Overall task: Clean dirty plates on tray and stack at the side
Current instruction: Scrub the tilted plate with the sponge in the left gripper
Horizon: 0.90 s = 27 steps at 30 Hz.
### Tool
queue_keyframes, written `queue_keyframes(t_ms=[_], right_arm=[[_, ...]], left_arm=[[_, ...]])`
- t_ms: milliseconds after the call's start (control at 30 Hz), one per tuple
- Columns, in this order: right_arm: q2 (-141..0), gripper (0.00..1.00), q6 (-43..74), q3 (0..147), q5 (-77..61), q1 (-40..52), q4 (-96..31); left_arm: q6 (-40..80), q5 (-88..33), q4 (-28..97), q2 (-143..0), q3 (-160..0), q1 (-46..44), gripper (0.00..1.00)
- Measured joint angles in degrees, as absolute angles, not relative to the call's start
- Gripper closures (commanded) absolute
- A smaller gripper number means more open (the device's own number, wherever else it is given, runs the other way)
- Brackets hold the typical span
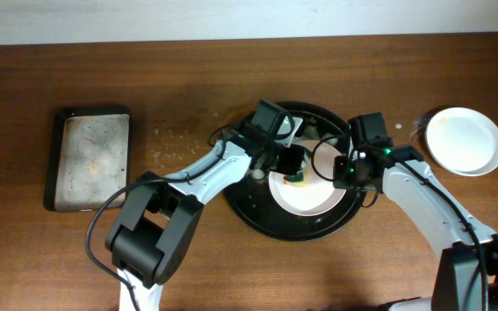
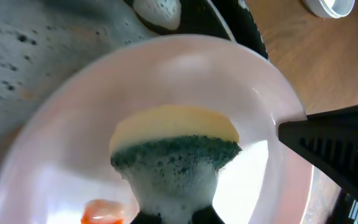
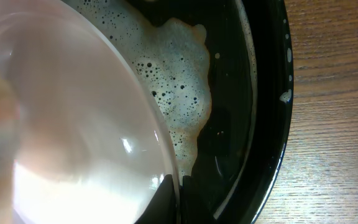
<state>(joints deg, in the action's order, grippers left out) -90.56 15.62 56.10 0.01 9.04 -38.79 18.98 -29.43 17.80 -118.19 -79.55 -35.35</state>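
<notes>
A white plate [image 1: 305,194] lies tilted over the round black tray [image 1: 258,220]. My right gripper [image 1: 346,171] is shut on its rim; the right wrist view shows the rim [image 3: 160,149] pinched between the fingers [image 3: 178,199]. My left gripper [image 1: 290,162] is shut on a yellow and green sponge [image 2: 176,146] with foam, pressed on the plate's face [image 2: 73,124]. An orange smear [image 2: 104,213] sits beside the sponge. A second plate [image 1: 463,141] rests on the table at far right. A white part of the left gripper shows over the tray.
Soapy foam and water [image 3: 179,81] lie in the tray bottom. A rectangular black tray [image 1: 91,158] with speckled residue stands at the left. White crumbs or droplets [image 1: 175,136] dot the wood between the trays.
</notes>
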Motion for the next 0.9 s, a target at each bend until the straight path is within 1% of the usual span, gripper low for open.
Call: queue_keyframes(t_ms=[233, 367, 400, 467, 600, 700, 800, 900], right_arm=[[-90.59, 0.96, 15.64, 56.07, 0.84, 9.04, -39.0], [-90.59, 0.96, 15.64, 56.07, 0.91, 9.04, -39.03], [-90.59, 0.96, 15.64, 56.1, 1.04, 9.04, -38.98], [-90.59, 0.96, 15.62, 56.1, 1.04, 9.04, -38.96], [-90.59, 0.96, 15.66, 56.1, 0.36, 9.06, -38.74], [-90.56, 0.96, 15.7, 56.21, -0.4, 9.65, -38.39], [-90.56, 0.96, 15.64, 56.21, 1.06, 9.63, -39.24], [-90.56, 0.96, 15.62, 56.21, 1.43, 9.63, -39.27]], left_arm=[[23.86, -29.3, 19.57, -122.19, -80.44, -36.47, 1.0], [27.4, -24.18, 21.54, -122.28, -81.34, -35.33, 1.0], [28.16, -21.87, 23.81, -122.34, -82.0, -34.41, 1.0], [28.16, -20.97, 25.67, -122.39, -82.56, -34.06, 1.0], [28.05, -14.17, 36.14, -123.5, -87.94, -34.76, 1.0], [26.35, -6.72, 45.3, -125.14, -95.2, -34.96, 1.0], [24.38, -1.34, 49.41, -125.45, -102.0, -34.63, 1.0], [23.35, -2.72, 49.78, -125.43, -104.57, -34.17, 1.0]])
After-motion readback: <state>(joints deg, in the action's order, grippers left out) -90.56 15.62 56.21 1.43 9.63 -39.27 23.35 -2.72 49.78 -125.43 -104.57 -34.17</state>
